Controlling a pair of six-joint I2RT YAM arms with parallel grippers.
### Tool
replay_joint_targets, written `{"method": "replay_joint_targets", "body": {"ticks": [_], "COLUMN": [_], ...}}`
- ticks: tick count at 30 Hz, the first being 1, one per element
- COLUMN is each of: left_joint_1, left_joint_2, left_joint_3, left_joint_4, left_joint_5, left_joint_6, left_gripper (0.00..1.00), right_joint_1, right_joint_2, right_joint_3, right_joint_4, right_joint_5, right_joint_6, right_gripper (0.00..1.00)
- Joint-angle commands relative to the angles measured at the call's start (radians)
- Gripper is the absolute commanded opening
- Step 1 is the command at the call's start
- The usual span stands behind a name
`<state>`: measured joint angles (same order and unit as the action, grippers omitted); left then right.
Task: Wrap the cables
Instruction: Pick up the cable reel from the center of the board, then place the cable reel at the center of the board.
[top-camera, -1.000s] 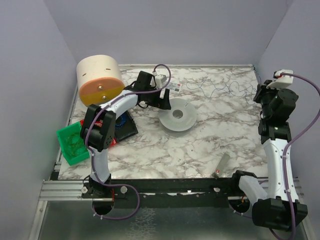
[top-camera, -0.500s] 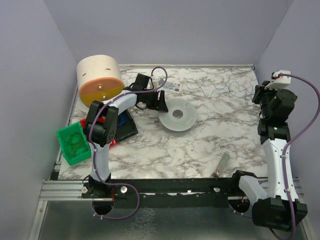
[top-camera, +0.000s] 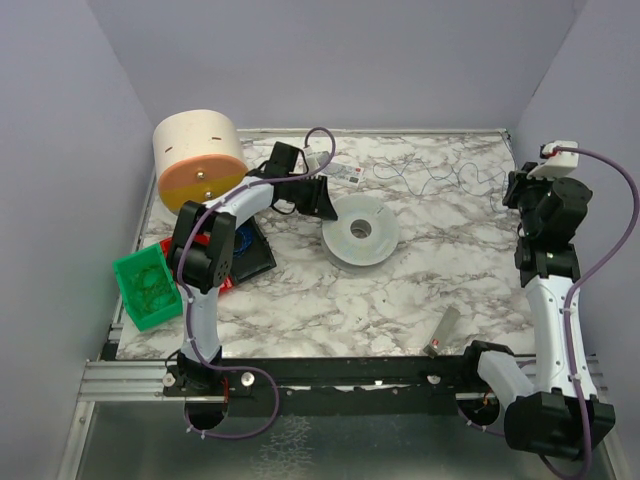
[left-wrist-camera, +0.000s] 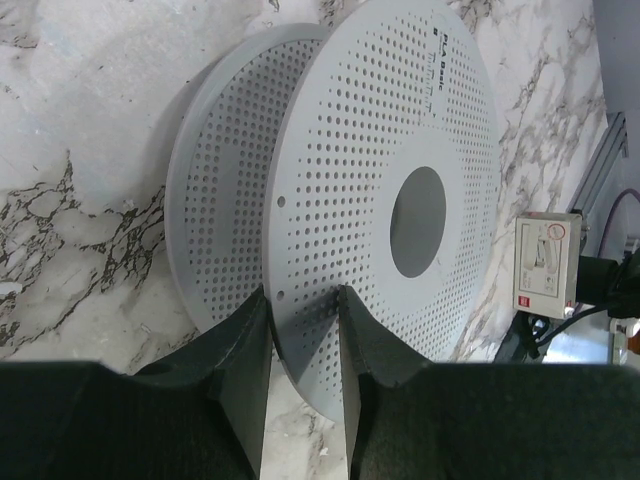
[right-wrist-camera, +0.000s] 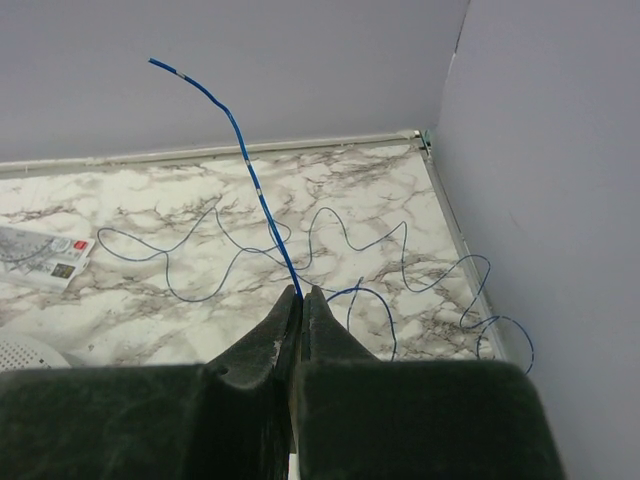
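You have barely begun: your left claw is pinched on the rim of the spool, your right claw is clamped on the cable near its free end, and the rest trails loose over the counter ahead of that claw, none of it wound.

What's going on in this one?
Two arms are setting up to wind wire. The left tool pinches the rim of one flange of the white perforated spool. The right tool is shut on the thin blue wire, a short end standing up past it. The rest lies in loose waves along the far right of the table. No wire shows on the spool.
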<state>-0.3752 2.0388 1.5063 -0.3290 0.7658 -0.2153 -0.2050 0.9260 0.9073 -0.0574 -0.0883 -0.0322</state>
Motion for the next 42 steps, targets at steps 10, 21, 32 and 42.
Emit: {"method": "replay_joint_targets", "body": {"ticks": [10,21,32,42], "left_joint_1": [-0.009,-0.087,-0.204,-0.245], "left_joint_2": [-0.201,-0.348,-0.470,-0.497], "left_joint_3": [0.015,-0.035,-0.067,-0.032], "left_joint_4": [-0.106,-0.249,-0.379,-0.566], "left_joint_5": [-0.068,-0.182,-0.241,-0.202], "left_joint_6": [0.210,0.504,0.719,0.899], "left_gripper": [0.00,0.00,0.00,0.00], "right_joint_1": [0.000,0.000,0.003,0.135], "right_joint_2": [0.050,0.096,0.091,-0.019], "right_joint_3": [-0.012,0.012,-0.005,-0.114], "right_joint_4": [-0.031,-0.101,-0.128,-0.172], "right_joint_5": [-0.157,-0.381,-0.658,-0.670], "right_joint_6": [-0.015,-0.037,-0.142,-0.521], "right_gripper": [0.00,0.01,0.01,0.01]}}
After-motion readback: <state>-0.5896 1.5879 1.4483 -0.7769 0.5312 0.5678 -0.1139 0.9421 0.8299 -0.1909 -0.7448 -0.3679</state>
